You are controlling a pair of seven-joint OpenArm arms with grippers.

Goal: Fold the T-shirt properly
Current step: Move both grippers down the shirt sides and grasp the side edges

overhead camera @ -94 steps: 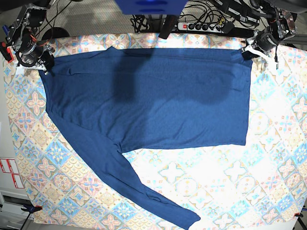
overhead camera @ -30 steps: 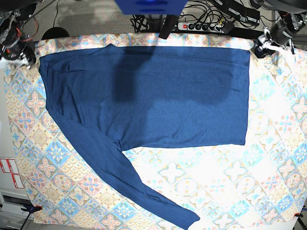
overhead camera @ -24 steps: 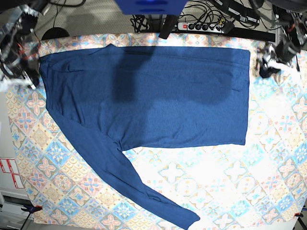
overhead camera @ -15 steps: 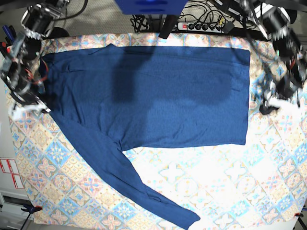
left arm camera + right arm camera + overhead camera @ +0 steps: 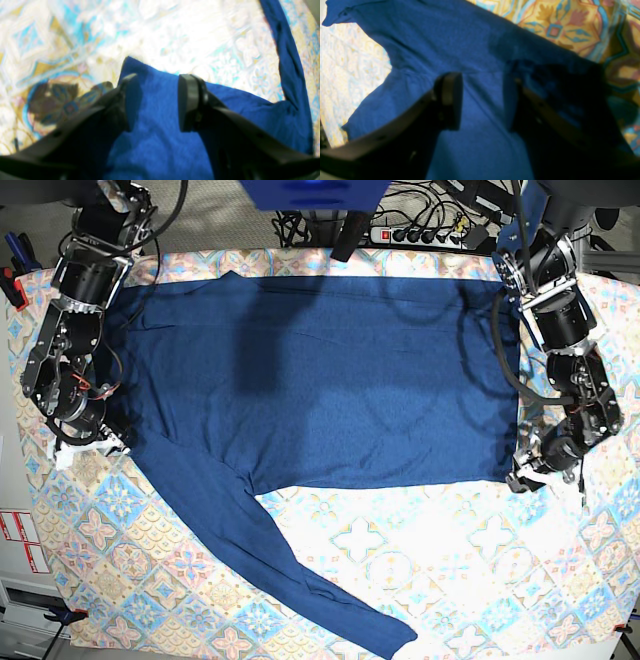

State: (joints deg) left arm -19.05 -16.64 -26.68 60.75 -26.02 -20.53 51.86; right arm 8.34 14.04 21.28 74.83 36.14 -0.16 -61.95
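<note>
Both of your grippers stand with jaws apart, holding nothing: the left gripper (image 5: 156, 100) over the lower hem corner of the T-shirt (image 5: 320, 380), the right gripper (image 5: 482, 100) over its sleeve. The shirt lies flat on the tablecloth (image 5: 480, 560).

Of the wrist views, only the left is blurred. The shirt (image 5: 320, 380) runs off the bottom edge in each, and the far sleeve leaves the right wrist view at the top. In the base view both grippers are too small to show whether fabric lies between the fingers.
</note>
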